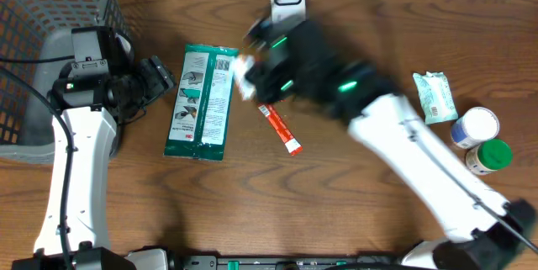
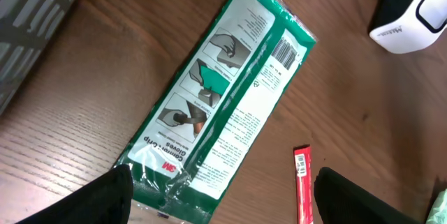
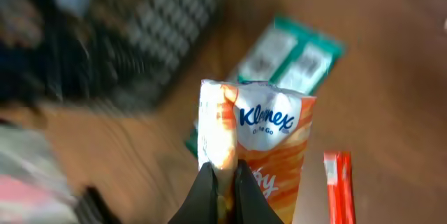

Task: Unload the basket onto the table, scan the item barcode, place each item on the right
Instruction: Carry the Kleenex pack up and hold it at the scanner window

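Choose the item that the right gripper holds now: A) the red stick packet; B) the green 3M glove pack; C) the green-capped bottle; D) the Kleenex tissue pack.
D: in the right wrist view the right gripper is shut on the Kleenex tissue pack; the green 3M glove pack lies on the table.

Orange-and-white plastic tissue pack (image 3: 262, 147): orange swirls, blue lettering
Flat green plastic glove packet (image 1: 202, 102): green, white panels, black barcode
Slim red foil sachet (image 1: 279, 129): red, white print
Grey mesh basket (image 1: 34, 9): grid pattern
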Controlling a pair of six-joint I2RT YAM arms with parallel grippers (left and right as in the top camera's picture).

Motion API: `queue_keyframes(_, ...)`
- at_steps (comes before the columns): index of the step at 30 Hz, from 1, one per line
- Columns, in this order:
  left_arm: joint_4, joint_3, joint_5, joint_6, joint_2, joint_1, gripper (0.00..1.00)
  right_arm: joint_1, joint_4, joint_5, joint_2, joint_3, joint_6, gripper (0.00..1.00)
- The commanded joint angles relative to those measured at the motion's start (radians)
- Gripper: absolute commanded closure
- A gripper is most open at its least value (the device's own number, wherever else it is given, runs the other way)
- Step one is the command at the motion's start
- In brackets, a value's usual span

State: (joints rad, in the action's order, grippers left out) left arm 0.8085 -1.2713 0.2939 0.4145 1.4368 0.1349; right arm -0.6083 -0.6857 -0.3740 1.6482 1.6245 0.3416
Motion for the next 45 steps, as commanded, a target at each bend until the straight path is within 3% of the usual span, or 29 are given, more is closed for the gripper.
queue_keyframes(1, 0.003, -0.024, 0.009, -0.010, 0.005, 0.004, 0.19, 0.173, 0.100, -0.380, 0.034, -0.001, 0.095, 0.99)
queue_keyframes(8, 0.003, -0.024, 0.009, -0.010, 0.005, 0.004, 0.19, 0.348, 0.476, -0.447, 0.105, -0.001, 0.358, 0.99)
queue_keyframes(20, 0.003, -0.024, 0.009, -0.010, 0.005, 0.004, 0.19, 0.386, 1.158, -0.381, 0.422, -0.001, 0.832, 0.99)
queue_keyframes(27, 0.003, -0.024, 0.009, -0.010, 0.005, 0.004, 0.19, 0.397, 1.336, -0.219, 0.605, -0.001, 0.842, 0.99)
queue_keyframes(32, 0.003, -0.024, 0.009, -0.010, 0.005, 0.004, 0.19, 0.414, 1.528, -0.132, 0.709, -0.001, 0.958, 0.99)
queue_keyframes(45, 0.003, -0.024, 0.009, -0.010, 0.005, 0.004, 0.19, 0.404, 1.588, -0.074, 0.888, 0.093, 1.018, 0.99)
